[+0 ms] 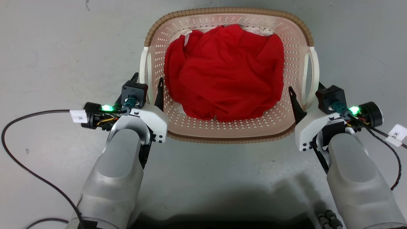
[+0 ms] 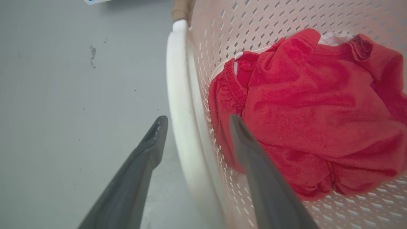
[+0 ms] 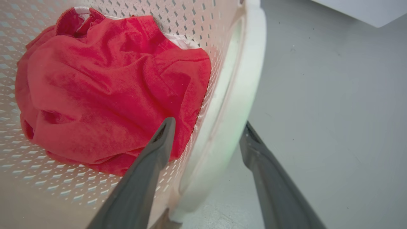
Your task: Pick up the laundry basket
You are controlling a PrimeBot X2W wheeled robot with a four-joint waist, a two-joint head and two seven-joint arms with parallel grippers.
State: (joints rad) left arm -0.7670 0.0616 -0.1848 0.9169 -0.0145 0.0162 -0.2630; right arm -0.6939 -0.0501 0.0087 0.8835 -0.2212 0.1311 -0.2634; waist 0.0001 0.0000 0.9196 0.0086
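Cream laundry basket (image 1: 229, 137) sat at 12 o'clock, long axis 9-to-3; left claw (image 1: 148, 77) and right claw (image 1: 304, 86) both spread, straddling white handles (image 1: 143, 63), not clamped, equally near.

Head camera looks down; both wrist cameras closely flank the laundry basket (image 1: 229, 138)

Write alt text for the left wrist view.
The open left gripper straddles the white side handle of the laundry basket: one dark finger outside above the grey floor, the other inside next to a crumpled red garment.
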